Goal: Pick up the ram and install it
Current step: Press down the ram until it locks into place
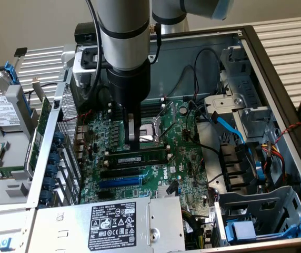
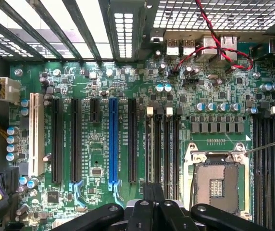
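Nearby, ram [image 1: 136, 158], CPU socket [image 1: 153, 134], blue slot [image 2: 113, 142].

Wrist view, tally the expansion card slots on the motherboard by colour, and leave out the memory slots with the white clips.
White slot: 1
Blue slot: 1
Black slots: 4, one of them short
Total: 6

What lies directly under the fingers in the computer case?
Under the shut fingers lies the ram, a green stick seated across the motherboard. The slot beneath the ram is covered, so its clips cannot be judged.
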`<state>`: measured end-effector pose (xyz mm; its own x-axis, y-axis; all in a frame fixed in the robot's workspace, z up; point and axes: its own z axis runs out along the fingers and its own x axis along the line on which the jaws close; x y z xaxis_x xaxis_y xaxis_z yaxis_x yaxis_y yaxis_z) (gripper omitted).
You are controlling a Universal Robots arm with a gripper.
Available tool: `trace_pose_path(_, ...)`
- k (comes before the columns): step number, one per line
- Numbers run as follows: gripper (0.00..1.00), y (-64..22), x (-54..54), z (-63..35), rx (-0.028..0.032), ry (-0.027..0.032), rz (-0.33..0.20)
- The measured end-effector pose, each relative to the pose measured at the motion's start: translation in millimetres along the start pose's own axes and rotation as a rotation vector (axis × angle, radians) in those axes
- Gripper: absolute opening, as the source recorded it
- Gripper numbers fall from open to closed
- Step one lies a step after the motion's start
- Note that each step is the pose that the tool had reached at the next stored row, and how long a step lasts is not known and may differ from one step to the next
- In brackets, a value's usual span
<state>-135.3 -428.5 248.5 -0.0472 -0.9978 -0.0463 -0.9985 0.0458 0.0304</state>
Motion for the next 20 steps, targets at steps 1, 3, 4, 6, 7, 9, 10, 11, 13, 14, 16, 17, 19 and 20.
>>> trace_pose_path(1,0.11,0.0,0.1,0.1,-0.0001,0.0001,0.000)
trace_pose_path(3,0.11,0.0,0.5,1.7,-0.0001,-0.0001,0.000)
trace_pose_path(4,0.11,0.0,0.5,2.8,-0.0001,-0.0001,0.000)
trace_pose_path(6,0.11,-0.1,0.6,5.0,-0.0001,-0.0003,0.000)
trace_pose_path(7,0.11,-0.2,0.6,6.2,-0.0001,-0.0002,0.000)
trace_pose_path(9,0.11,-0.2,0.7,8.0,0.0000,-0.0004,0.000)
trace_pose_path(10,0.11,-0.3,0.7,8.5,-0.0001,-0.0002,0.000)
trace_pose_path(11,0.11,-0.3,0.8,8.5,-0.0002,0.0000,0.000)
trace_pose_path(13,0.11,-0.9,0.8,8.6,-0.0001,-0.0003,0.000)
trace_pose_path(14,0.11,-1.2,0.7,8.7,-0.0001,-0.0004,0.000)
trace_pose_path(16,0.11,-2.1,0.7,9.0,-0.0001,-0.0004,0.000)
trace_pose_path(17,0.11,-2.7,0.6,9.1,-0.0001,-0.0003,0.000)
trace_pose_path(19,0.11,-5.6,0.5,9.2,-0.0002,-0.0002,-0.001)
trace_pose_path(20,0.11,-7.0,0.4,9.4,-0.0001,-0.0003,-0.001)
